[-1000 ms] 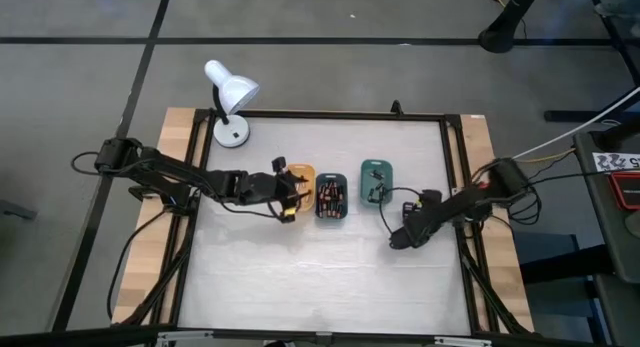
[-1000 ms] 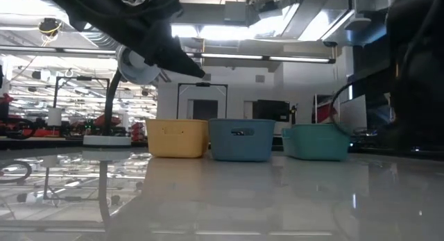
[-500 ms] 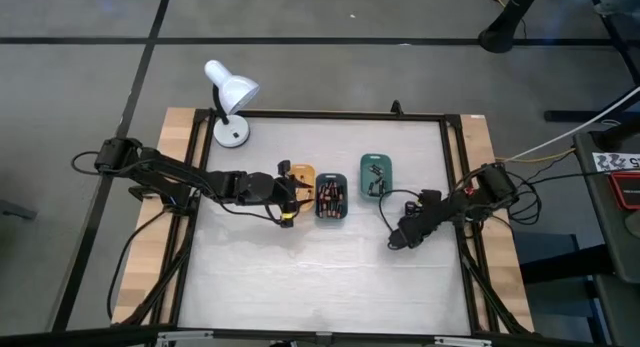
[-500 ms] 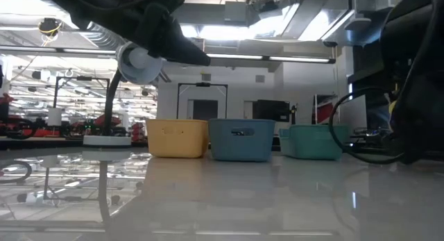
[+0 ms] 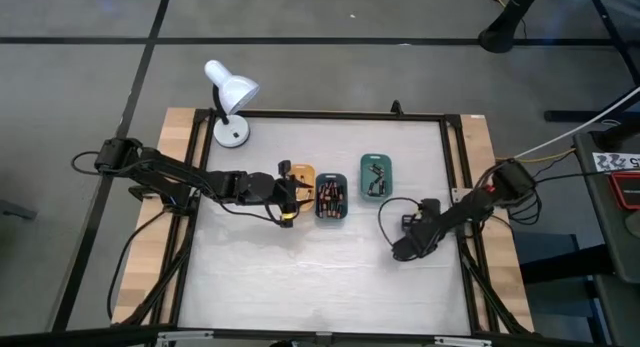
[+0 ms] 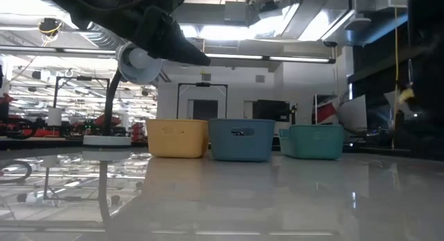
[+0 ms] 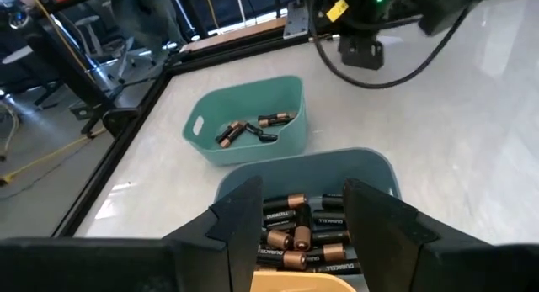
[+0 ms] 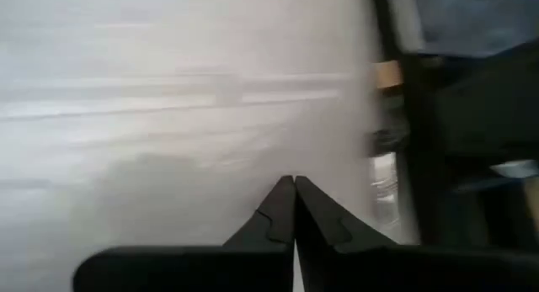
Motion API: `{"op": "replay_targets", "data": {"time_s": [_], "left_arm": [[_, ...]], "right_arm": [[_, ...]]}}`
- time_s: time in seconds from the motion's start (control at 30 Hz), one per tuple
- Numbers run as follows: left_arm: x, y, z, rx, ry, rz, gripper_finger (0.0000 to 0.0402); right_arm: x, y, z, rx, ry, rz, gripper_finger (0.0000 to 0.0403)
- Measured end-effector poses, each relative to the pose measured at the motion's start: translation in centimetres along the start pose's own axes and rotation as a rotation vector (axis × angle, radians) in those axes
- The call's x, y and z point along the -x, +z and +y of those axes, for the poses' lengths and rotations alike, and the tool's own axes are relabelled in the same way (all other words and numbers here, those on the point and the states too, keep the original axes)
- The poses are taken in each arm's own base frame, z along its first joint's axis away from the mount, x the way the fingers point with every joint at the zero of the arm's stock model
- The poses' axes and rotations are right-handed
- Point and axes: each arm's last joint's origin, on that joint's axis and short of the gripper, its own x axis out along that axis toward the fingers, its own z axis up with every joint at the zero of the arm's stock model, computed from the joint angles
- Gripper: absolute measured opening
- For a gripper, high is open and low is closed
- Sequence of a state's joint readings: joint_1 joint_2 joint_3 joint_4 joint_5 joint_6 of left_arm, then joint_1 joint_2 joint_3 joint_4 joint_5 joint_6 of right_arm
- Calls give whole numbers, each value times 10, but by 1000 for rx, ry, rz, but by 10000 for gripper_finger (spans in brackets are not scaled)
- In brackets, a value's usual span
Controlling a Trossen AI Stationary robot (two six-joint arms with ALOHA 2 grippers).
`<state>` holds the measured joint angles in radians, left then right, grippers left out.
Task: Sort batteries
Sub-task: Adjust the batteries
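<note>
Three small trays stand in a row at mid-table: an orange tray (image 5: 303, 176), a dark teal tray (image 5: 331, 216) and a green tray (image 5: 376, 167). Many batteries (image 7: 296, 235) lie in the dark teal tray, and a few batteries (image 7: 251, 128) lie in the green one. My left gripper (image 5: 297, 194) hovers open over the orange tray, pointing toward the dark teal tray, with nothing between its fingers (image 7: 240, 220). My right gripper (image 5: 400, 252) is shut and empty, above bare table to the near right of the green tray, its tips (image 8: 293, 191) pointing down at the white top.
A white desk lamp (image 5: 228, 102) stands at the far left corner. A black frame (image 5: 455, 187) runs round the white tabletop. A black cable (image 5: 385, 212) loops by the right arm. Bare tabletop spreads across the near half (image 5: 320, 287).
My right gripper, still shut, has gone a little toward the table's near edge, away from the green tray. My left gripper has stayed over the orange tray and turned slightly at the wrist, still open. The trays and batteries have not moved.
</note>
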<state>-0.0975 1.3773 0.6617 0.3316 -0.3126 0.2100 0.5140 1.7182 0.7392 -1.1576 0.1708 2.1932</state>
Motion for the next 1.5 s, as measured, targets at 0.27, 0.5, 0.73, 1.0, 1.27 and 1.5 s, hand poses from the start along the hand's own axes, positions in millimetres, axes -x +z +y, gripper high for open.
{"op": "replay_targets", "data": {"time_s": [0.27,0.5,0.73,1.0,1.27,1.5], "left_arm": [[0,0,-1,-5,-23,0,156],[0,0,-1,-8,-23,1,156],[0,0,-1,-5,-22,-5,156],[0,2,0,-2,-17,-22,156],[0,1,0,-4,-17,-19,156],[0,1,0,-4,-19,-16,156]], "right_arm": [[15,8,-16,-11,-286,36,1],[-22,-7,-27,-13,-262,117,1],[-26,-8,-25,-13,-253,63,1],[16,-5,-12,41,-173,-70,1],[23,-3,-15,39,-246,-47,1],[-17,-11,-15,9,-186,45,1]]}}
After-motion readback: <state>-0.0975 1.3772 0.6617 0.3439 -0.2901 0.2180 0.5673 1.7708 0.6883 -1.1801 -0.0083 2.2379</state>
